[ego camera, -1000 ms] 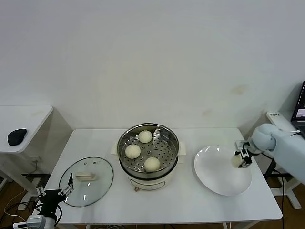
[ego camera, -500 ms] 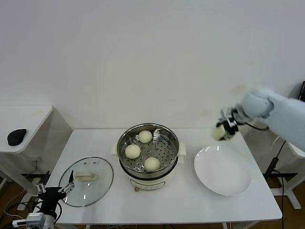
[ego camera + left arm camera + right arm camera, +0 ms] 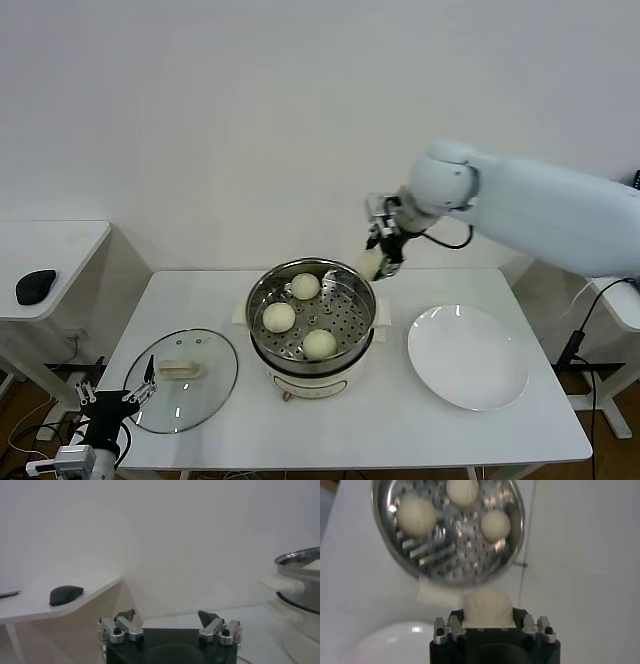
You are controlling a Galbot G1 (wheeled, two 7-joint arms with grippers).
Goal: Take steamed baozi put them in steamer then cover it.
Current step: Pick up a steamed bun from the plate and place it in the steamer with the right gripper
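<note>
Black-bodied and spread wide with nothing between its jaws, the left gripper (image 3: 118, 398) hangs parked low beside the near left corner of the white table (image 3: 400, 420). Just beyond it, the round clear glass cover (image 3: 181, 379) with its cream-white bar handle lies flat on the tabletop, left of the steamer. To the right, the flat white plate (image 3: 467, 356) sits bare. Between them stands the round shiny stainless-steel steamer (image 3: 312, 318) on its cream-white base, three smooth cream-white steamed baozi (image 3: 319, 343) resting apart on its perforated tray. Above the pot's far right rim, the right gripper (image 3: 378, 258) hangs in the air at the end of the white arm, its jaws partly closed on a fourth cream-white bun (image 3: 371, 263). The right wrist view shows that bun (image 3: 488, 607) pinched between the jaws with the tray below. Farther left, a dark computer mouse (image 3: 36, 286) lies on a white side desk (image 3: 70, 240).
</note>
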